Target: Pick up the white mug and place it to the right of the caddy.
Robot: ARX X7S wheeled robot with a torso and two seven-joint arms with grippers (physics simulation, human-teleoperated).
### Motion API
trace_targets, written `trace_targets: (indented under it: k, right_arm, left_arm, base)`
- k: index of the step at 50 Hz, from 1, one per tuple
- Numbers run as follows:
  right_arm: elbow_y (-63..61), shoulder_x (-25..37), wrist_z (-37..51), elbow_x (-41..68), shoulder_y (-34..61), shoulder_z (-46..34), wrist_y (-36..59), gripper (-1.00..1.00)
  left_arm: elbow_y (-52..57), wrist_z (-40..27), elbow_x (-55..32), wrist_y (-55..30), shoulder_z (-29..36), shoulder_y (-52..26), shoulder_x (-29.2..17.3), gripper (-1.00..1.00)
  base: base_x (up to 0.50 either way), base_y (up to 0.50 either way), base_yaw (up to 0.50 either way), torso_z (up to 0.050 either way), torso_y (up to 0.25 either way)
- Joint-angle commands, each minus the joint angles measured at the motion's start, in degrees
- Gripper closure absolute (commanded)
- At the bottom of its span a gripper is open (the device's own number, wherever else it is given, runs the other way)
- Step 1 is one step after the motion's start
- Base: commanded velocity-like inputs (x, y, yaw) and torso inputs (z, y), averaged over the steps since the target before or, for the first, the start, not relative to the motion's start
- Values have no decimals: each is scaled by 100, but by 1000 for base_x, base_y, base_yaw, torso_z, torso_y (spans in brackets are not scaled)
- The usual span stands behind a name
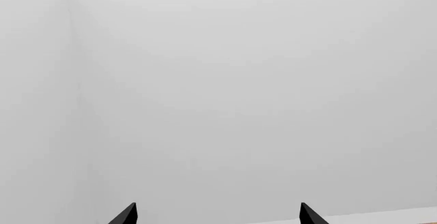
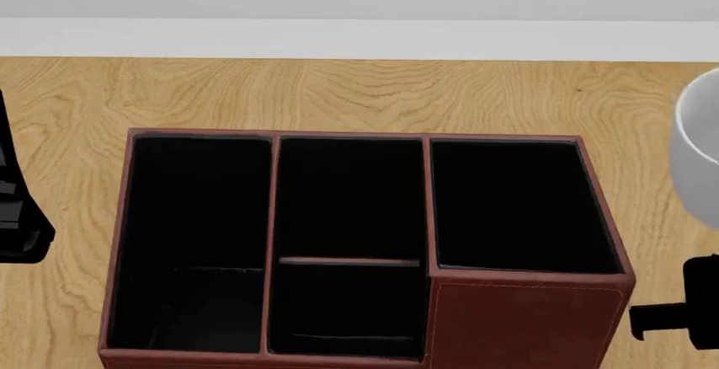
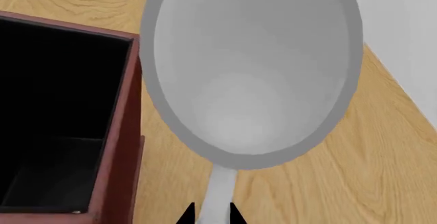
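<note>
Right wrist view: the white mug (image 3: 249,75) is seen from above, its mouth filling most of the frame, w/ the handle running down between the tips of the right gripper (image 3: 211,214). The tips are set narrow, one each side of the handle, so the handle appears pinched; actual contact is hidden at the frame edge. The mug is shown just beside the caddy (image 3: 119,132), on its right side, over bare table (image 3: 355,173). Whether the base is resting on the table or held above it cannot be told.

In the head view only a sliver of the mug is caught at the right edge, beyond the caddy's right compartment, and part of the right arm is seen low at that edge.

The left gripper (image 1: 217,215) is spread wide and empty, pointed at a blank wall.

Handling, as judged: glazed ceramic, so stiff, fairly heavy, slippery & breakable. A hold on the handle alone puts the wt. off to one side, so swing or twist in the grip is likely. A slow, level descent is called for, w/ release only once the base is flat on the table, and clearance from the caddy wall should be kept.
</note>
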Motion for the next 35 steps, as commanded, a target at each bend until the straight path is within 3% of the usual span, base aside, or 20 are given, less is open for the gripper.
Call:
trace_targets:
  k: [1, 35]
  right_arm:
    - [25, 45, -9, -136, -154, 46, -50, 100]
    - [642, -220, -364, -639, -338, -321, -290, 100]
  left_arm:
    - [16, -34, -36, 3, 12, -20, -15, -100]
    - [22, -40, -8, 95, 82, -7, -71, -100]
  base:
    - [0, 0, 0, 0, 0]
    - [0, 0, 0, 0, 1]
